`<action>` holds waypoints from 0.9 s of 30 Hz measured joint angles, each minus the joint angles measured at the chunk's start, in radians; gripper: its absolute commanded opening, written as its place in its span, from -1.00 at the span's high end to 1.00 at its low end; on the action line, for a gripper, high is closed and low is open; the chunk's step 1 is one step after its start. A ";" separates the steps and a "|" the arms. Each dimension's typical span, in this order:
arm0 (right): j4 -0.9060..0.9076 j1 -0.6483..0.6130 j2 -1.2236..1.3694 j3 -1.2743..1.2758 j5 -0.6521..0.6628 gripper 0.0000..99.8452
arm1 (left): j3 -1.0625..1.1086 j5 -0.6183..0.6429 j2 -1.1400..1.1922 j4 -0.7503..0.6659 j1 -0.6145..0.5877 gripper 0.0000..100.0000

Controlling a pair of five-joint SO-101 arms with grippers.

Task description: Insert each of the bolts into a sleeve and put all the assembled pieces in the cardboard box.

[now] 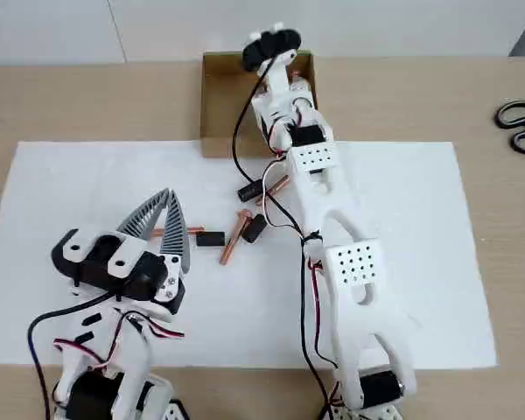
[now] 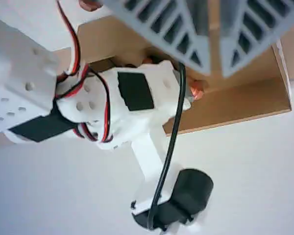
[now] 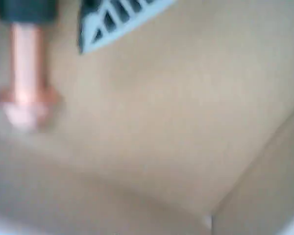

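The middle of the high view holds three copper bolts: left bolt, middle bolt, upper bolt. There are also three black sleeves, one cardboard box, one pair of scissors and two arms. The right wrist view adds a fourth bolt in a fourth sleeve.

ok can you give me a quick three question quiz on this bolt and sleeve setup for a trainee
1. True or false: the black-handled metal scissors lie off the white paper sheet, on the bare wooden table.
2. Which arm's end is over the brown cardboard box? A) right arm B) left arm C) neither
3. Fill in: in the right wrist view, the copper-coloured bolt has its shank in a short black ____.
Key: 1 true. 2 A. 3 sleeve.
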 measured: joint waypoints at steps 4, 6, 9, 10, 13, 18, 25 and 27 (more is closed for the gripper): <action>0.068 0.000 0.000 -0.086 0.000 0.55 | 0.000 0.000 0.000 0.000 0.000 0.99; 0.140 0.000 0.000 -0.166 0.000 0.55 | 0.000 0.000 0.000 0.000 0.000 0.99; 0.259 0.000 0.000 -0.328 0.000 0.55 | 0.000 0.000 0.000 0.000 0.000 0.99; 0.298 0.000 0.000 -0.388 0.000 0.55 | 0.000 0.000 0.000 0.000 0.000 0.99; 0.402 0.000 -0.005 -0.517 0.000 0.55 | 0.000 0.000 0.000 0.000 0.000 0.99; 0.647 0.000 -0.063 -0.543 0.000 0.55 | 0.000 0.000 0.000 0.000 0.000 0.99; 0.896 -0.017 -0.315 -0.551 0.000 0.55 | 0.000 0.000 0.000 0.000 0.000 0.99; 0.956 -0.017 -0.382 -0.554 0.000 0.55 | 0.000 0.000 0.000 0.000 0.000 0.99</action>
